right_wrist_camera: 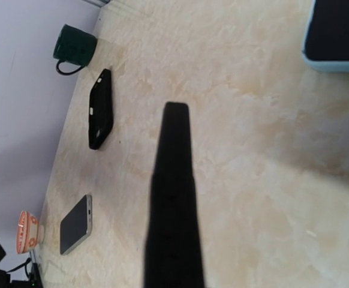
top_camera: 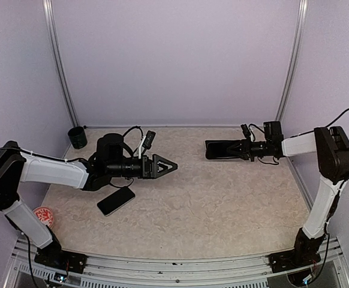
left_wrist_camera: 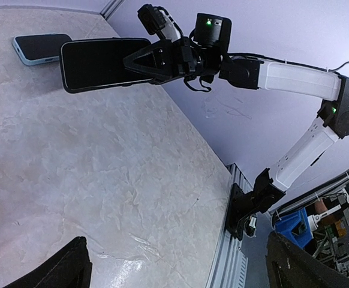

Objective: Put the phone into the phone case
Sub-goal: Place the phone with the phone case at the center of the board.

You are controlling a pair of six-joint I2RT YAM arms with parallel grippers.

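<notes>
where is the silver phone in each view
Top external: the silver phone lies flat on the table, lower left of centre.
Left wrist: not in it.
Right wrist: lower left, lying flat.
Shared landmark: the mug, upper left in both the top external and right wrist views; the left wrist view does not show it.

A: Table (top_camera: 222,198), marbled beige. Items?
B: Green mug (top_camera: 77,137), back-left corner; black case (right_wrist_camera: 101,108) near it; grey phone (top_camera: 116,200), front left; blue-cased phone (left_wrist_camera: 39,47), back right; orange bowl (top_camera: 42,216), left edge.
</notes>
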